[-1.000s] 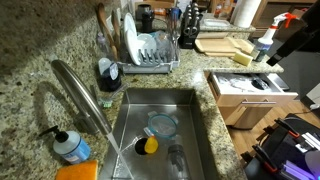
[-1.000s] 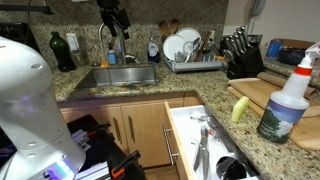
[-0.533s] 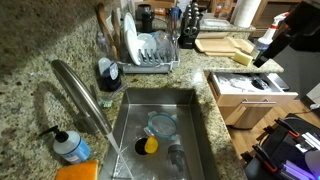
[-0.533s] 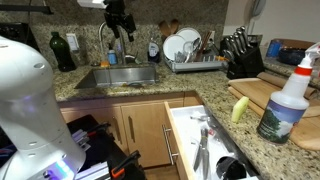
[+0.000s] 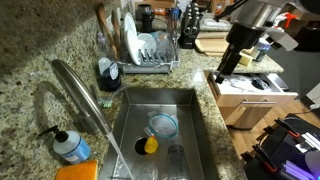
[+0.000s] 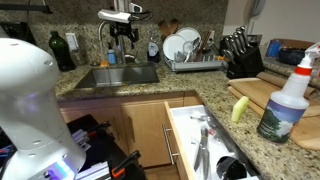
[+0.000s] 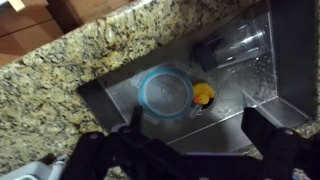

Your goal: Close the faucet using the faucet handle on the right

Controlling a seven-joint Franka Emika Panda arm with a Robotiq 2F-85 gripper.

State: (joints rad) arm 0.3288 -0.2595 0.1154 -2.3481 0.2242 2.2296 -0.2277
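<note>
Above the counter, at two o'clock from the sink (image 5: 160, 92), the gripper (image 5: 226, 68) is hanging with its fingers (image 7: 275, 152) spread apart and gripping nothing. The faucet (image 5: 82, 98) is arching over the basin from nine o'clock, well apart from the gripper. I am judging it to be rigid, bolted steel, smooth and probably wet, so slippery. I cannot make out the handle on its right. I am expecting a short, stiff lever, best pushed near its free end rather than pinched.
</note>
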